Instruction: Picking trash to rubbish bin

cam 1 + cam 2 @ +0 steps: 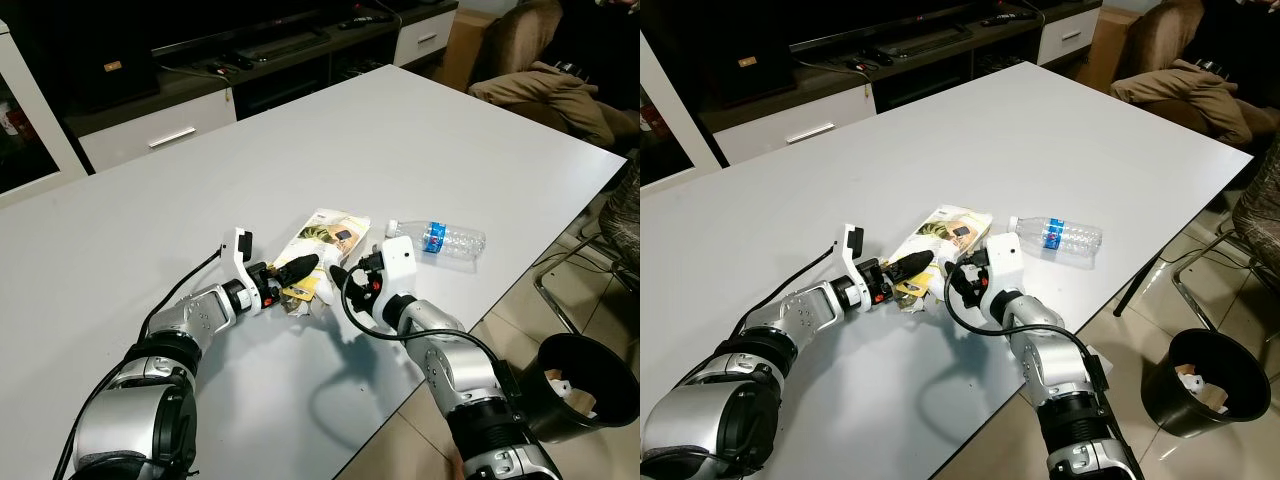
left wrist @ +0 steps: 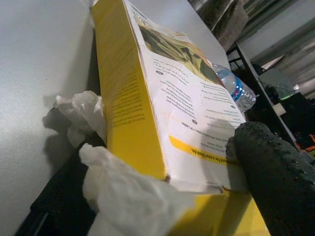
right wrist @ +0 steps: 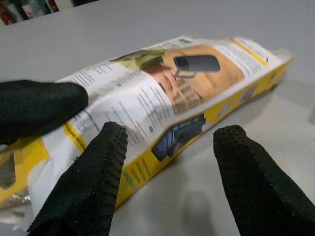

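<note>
A yellow and white printed box [image 1: 330,232] lies flat on the white table [image 1: 150,230], with crumpled white tissue [image 2: 83,110] at its near end. My left gripper [image 1: 300,272] is shut on that near end; one black finger [image 2: 275,177] presses on the box's top face. My right gripper [image 3: 170,135] is open just beside the box's long yellow side, touching nothing. A clear plastic bottle [image 1: 448,240] with a blue label lies on its side to the right of the box.
A black rubbish bin [image 1: 1230,400] with some trash in it stands on the floor past the table's right edge. Chair legs [image 1: 565,270] and a sofa with brown clothing [image 1: 560,95] are to the right. A dark TV cabinet [image 1: 250,60] runs along the back.
</note>
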